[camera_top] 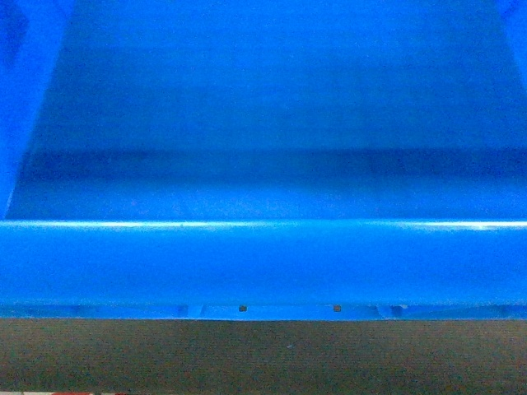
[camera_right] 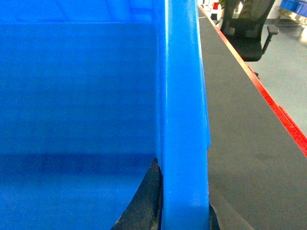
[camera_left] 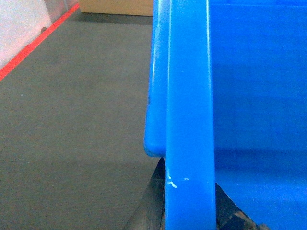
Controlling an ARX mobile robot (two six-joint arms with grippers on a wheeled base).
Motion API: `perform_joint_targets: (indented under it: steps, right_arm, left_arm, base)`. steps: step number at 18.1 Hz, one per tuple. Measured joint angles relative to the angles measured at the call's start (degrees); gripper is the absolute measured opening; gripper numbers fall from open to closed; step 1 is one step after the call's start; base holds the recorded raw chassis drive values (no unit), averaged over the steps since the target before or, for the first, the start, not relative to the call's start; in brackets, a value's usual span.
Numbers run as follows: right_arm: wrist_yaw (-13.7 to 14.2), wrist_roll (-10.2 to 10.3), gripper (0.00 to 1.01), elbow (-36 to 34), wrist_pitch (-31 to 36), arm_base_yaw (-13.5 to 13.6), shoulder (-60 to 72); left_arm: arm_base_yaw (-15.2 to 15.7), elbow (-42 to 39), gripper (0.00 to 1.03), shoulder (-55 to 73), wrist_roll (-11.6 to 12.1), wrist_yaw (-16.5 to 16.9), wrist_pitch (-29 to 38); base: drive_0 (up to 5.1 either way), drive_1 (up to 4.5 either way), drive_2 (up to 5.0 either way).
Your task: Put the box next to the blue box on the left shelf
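The head camera looks down, very close, into the blue crate [camera_top: 263, 263] over its near rim. Each wrist camera sights along an opposite side rim, sharing the crate's interior.

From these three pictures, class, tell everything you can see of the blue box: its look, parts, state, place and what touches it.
The box is bright-blue glossy plastic with a thick rounded rim and smooth inner walls; nothing shows inside it. A small white scuff marks its left rim. It fills the head view, above a dark grey tabletop. The left gripper straddles one side rim and the right gripper the opposite one, dark fingers on either side of each wall.
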Motion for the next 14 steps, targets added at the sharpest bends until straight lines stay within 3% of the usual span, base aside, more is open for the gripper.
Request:
perform_joint_targets:
  steps: [8, 14]
  right_arm:
    - [0.1, 0.0, 0.10, 0.0, -0.1, 0.0, 0.0]
    - [0.1, 0.0, 0.10, 0.0, 0.0, 0.0, 0.0]
  left_arm:
    - [0.0, 0.0, 0.07, 0.0, 0.0, 0.1, 0.0]
    - [0.0, 0.0, 0.07, 0.0, 0.0, 0.1, 0.0]
  base:
    - [0.0, 0.00, 0.0]
    - [-1.8, -1.77, -1.8]
